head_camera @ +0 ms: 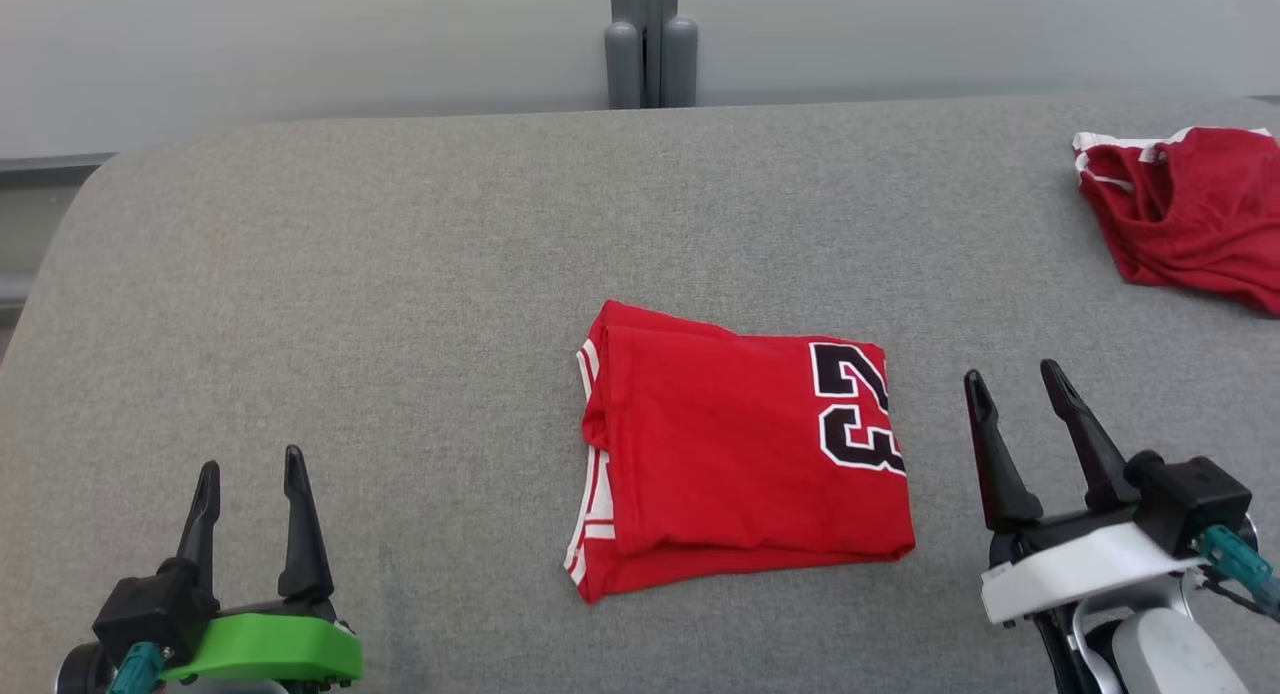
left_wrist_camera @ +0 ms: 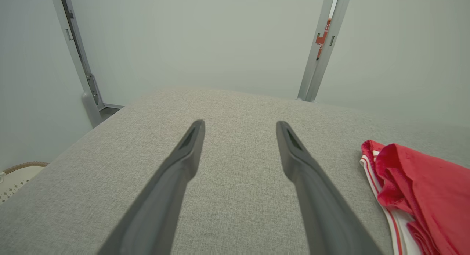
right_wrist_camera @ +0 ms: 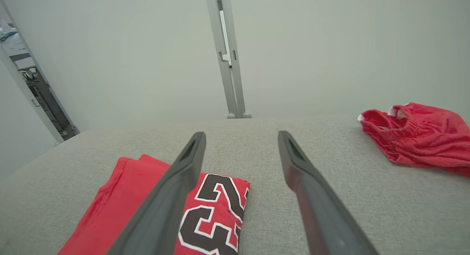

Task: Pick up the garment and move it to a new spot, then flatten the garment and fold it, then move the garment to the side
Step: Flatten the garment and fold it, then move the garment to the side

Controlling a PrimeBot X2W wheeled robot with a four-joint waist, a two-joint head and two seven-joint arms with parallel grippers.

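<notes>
Folded garment (head_camera: pixel 740 454) lies mid-tabletop (head_camera: pixel 400 274); the move to the side looks next.
Both tools stand wide open and empty: the right tool (head_camera: pixel 1010 372) near the garment's numbered edge, the left tool (head_camera: pixel 250 464) well apart on the other side. The next move likely calls for gripping all layers so the fold holds.

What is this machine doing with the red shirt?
A two-armed robot is folding laundry. The red jersey lies folded on the grey padded surface. The left end effector and the right end effector are both open, holding nothing, one on each side of it. A second red garment lies crumpled at the far right.
</notes>
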